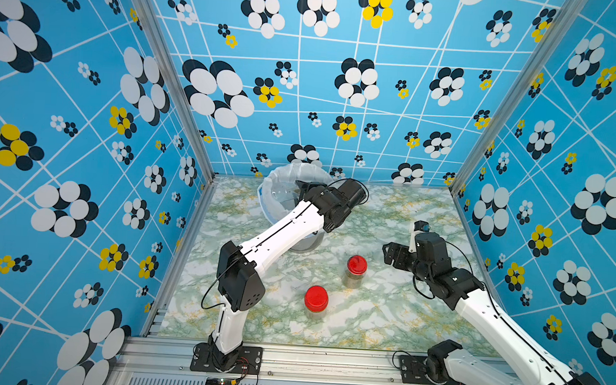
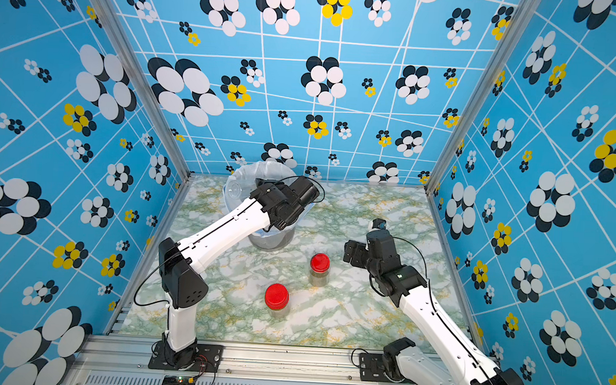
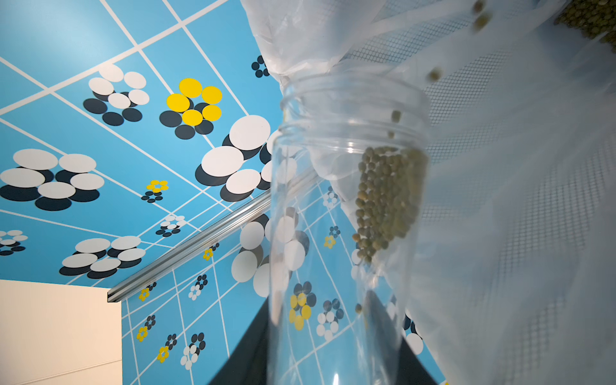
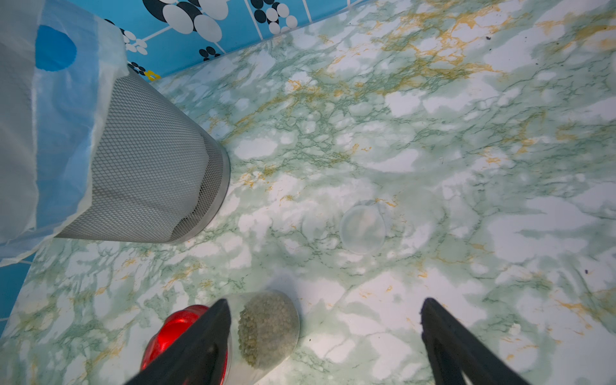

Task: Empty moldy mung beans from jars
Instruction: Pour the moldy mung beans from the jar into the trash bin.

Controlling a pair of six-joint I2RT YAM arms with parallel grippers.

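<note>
A tall clear jar (image 3: 346,216) is tipped mouth-first into the bag-lined bin (image 1: 274,184), and my left gripper (image 3: 320,300) is shut on its body. Mung beans (image 3: 383,200) slide toward the jar's mouth and a few fall loose into the bag, where a pile (image 3: 590,16) lies. In both top views that gripper (image 1: 304,191) (image 2: 263,184) reaches over the bin's rim. Two short jars with red lids (image 1: 356,272) (image 1: 316,300) stand upright on the table, beans visible only in the farther one. My right gripper (image 1: 386,253) (image 4: 325,306) hovers open beside the farther jar (image 4: 266,326), holding nothing.
The grey mesh bin (image 4: 150,173) stands at the back of the marble-patterned table (image 1: 383,313), its white bag (image 4: 50,116) folded over the rim. A clear round lid (image 4: 362,228) lies flat on the table ahead of the right gripper. Blue patterned walls close three sides.
</note>
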